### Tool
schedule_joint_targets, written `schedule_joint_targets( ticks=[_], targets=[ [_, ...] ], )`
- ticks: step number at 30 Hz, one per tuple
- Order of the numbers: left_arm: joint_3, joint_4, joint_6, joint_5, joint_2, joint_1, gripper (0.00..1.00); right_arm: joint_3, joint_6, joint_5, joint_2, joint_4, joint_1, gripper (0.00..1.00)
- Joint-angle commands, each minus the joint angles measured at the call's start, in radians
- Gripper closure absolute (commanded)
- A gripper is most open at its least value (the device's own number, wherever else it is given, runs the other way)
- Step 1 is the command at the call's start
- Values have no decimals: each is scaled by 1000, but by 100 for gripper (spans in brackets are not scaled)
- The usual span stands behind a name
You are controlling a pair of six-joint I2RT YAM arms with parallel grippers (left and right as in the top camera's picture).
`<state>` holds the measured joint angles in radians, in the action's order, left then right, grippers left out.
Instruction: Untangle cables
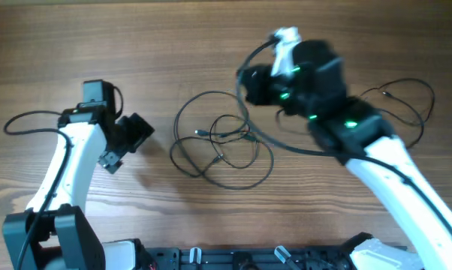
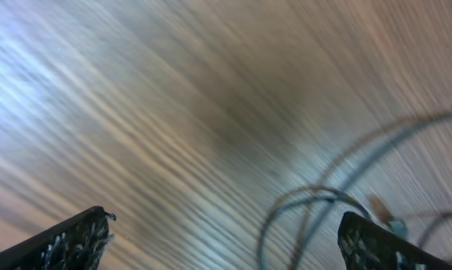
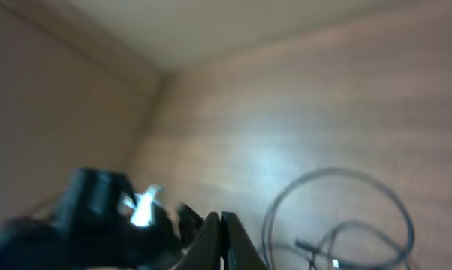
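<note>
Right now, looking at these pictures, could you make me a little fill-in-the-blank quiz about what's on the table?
1. The cables lie tangled on a ____ table.
2. Seen from overhead, that tangle sits ____ the left arm and the right arm.
3. The left gripper is ____, its fingers far apart.
4. The right gripper is ____, its fingers touching.
Missing words: wooden; between; open; shut.
</note>
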<state>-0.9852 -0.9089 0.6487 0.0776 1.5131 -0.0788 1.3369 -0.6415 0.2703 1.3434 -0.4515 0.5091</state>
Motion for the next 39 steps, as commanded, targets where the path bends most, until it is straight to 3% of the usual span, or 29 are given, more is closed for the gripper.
schedule_joint_targets(
  ticks=[1,2,6,8,11,14,16,21,24,29,32,35,39],
  targets=[
    [5,42,-12,34,6,88,0,30,21,45,-30,-30,-30,95],
    [5,54,-12,34,6,103,0,30,20,45,-21,-60,-29,95],
    [5,84,-12,34,6,116,0,29,10,45,108,-299,1,75],
    [5,89,-12,34,6,116,0,29,9,55,187,-343,27,72],
    [5,89,-12,7,8,116,1,29,8,124,332,-345,85,63],
    [5,81,-12,-60,8,115,1,29,-17,130,478,-346,134,46],
    [5,79,-12,-97,8,111,0,29,-16,170,555,-331,155,44],
    [5,69,-12,-97,8,10,0,29,-18,162,659,-275,188,44],
    [5,44,-12,-97,8,-50,0,16,-101,40,666,-272,188,44],
    [5,29,-12,-93,8,-64,0,-6,-121,-16,669,-54,188,45],
    [5,25,-12,-93,8,-64,0,-6,-153,-17,669,-24,193,53],
    [5,26,-12,-93,8,-64,0,-6,-201,-32,677,-24,208,72],
    [5,22,-12,-89,8,-64,0,-7,-227,-47,708,-19,224,74]
  ],
)
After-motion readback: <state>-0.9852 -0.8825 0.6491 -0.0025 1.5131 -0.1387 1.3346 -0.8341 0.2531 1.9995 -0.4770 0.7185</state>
